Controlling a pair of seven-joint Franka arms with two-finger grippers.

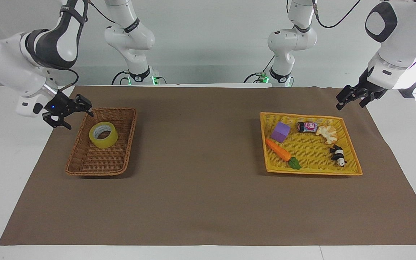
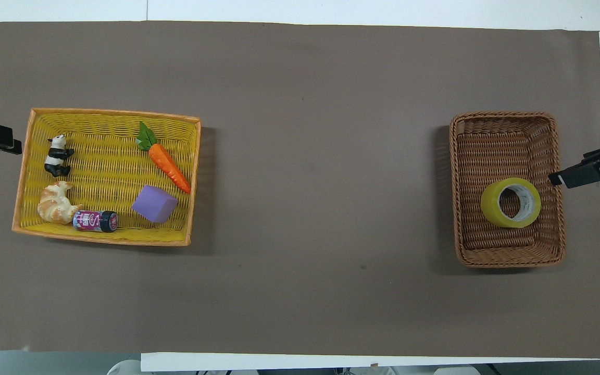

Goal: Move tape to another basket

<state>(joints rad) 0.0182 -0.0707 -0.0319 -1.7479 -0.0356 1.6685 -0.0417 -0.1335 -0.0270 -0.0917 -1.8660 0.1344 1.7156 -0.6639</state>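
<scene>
I see the tape [image 1: 103, 134] lying in the brown basket [image 1: 121, 169], in the half nearer the robots. My right gripper [image 1: 72, 115] hangs above the basket's outer rim, jaws spread, holding nothing. My left gripper [image 1: 350, 97] waits beside the yellow tray [image 1: 312, 172], jaws open, empty.

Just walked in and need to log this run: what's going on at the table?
The tape lies in the brown basket at the right arm's end. The right gripper hangs open beside that basket's rim, holding nothing. The left gripper waits open by the yellow tray of toys.
</scene>
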